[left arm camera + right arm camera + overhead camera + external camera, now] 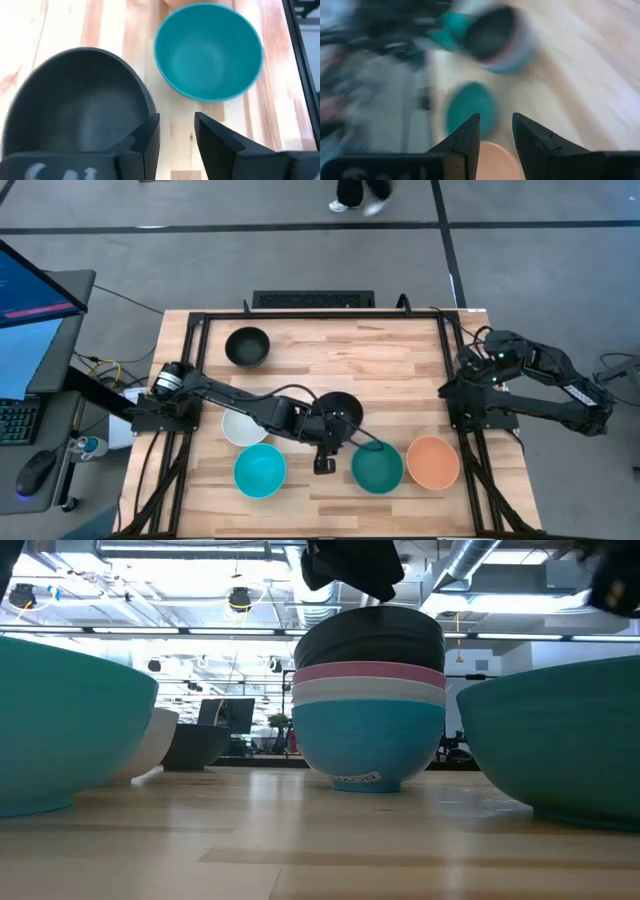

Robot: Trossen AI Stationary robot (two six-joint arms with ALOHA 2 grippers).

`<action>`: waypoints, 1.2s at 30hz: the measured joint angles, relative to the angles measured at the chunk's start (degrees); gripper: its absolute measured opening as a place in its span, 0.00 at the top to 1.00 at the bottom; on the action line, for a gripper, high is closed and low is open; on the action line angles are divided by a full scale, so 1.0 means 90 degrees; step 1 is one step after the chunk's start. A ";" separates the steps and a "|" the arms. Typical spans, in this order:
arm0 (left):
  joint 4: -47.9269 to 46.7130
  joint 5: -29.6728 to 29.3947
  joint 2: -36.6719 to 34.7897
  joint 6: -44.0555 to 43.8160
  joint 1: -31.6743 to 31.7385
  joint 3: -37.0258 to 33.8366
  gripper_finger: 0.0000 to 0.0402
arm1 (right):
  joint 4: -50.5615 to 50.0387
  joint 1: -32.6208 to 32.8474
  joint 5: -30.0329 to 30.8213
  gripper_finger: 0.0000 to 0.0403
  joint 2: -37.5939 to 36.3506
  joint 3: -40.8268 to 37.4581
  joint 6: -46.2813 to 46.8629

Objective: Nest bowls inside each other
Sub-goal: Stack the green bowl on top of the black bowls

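Note:
A stack of bowls (370, 700) stands mid-table on its cyan bottom bowl (368, 745); white and pink bowls and a black bowl (75, 100) on top are nested in it. My left gripper (177, 137) hovers open over the stack's near-right side, one finger close beside the black rim, with bare table between the fingers. Loose on the table stand a black bowl (247, 346), a white bowl (240, 428), a cyan bowl (260, 470), a teal-green bowl (377, 467) and an orange bowl (433, 461). My right gripper (495, 132) is moving, part open, at the table's right edge.
A black frame (320, 315) runs along the table's far edge and down both sides. The low view looks past the near bowls, with the teal-green bowl (560, 740) close at the right. Bare wood lies across the far middle and far right of the table (390, 360).

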 joint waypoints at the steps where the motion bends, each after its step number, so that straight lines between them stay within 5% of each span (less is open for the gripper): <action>1: -0.0004 0.0000 0.0000 0.0021 -0.0021 0.0000 0.71 | 0.0415 0.0011 -0.0371 0.66 0.0008 0.0002 -0.0098; 5: 0.0049 -0.0061 -0.0027 0.0144 -0.0145 -0.0005 0.71 | 0.1611 0.0073 -0.1886 0.66 0.0014 0.0012 -0.0108; 7: 0.0269 -0.0174 -0.0063 0.0321 -0.0281 -0.0007 0.71 | 0.1476 0.0143 -0.2132 0.66 0.0017 0.0015 -0.0139; 18: 0.0858 0.0430 0.0233 0.1933 -0.0551 -0.0065 0.71 | 0.0504 0.0287 -0.0647 0.66 -0.0056 0.0000 -0.0195; 22: 0.0936 0.0810 0.0536 0.2548 -0.0572 0.0041 0.71 | 0.0332 0.0294 -0.0851 0.66 -0.0064 0.0000 -0.0059; 36: -0.1004 0.1177 0.2720 0.4034 -0.0410 0.2871 0.71 | 0.0406 0.0304 -0.2709 0.66 -0.0167 0.0009 -0.0700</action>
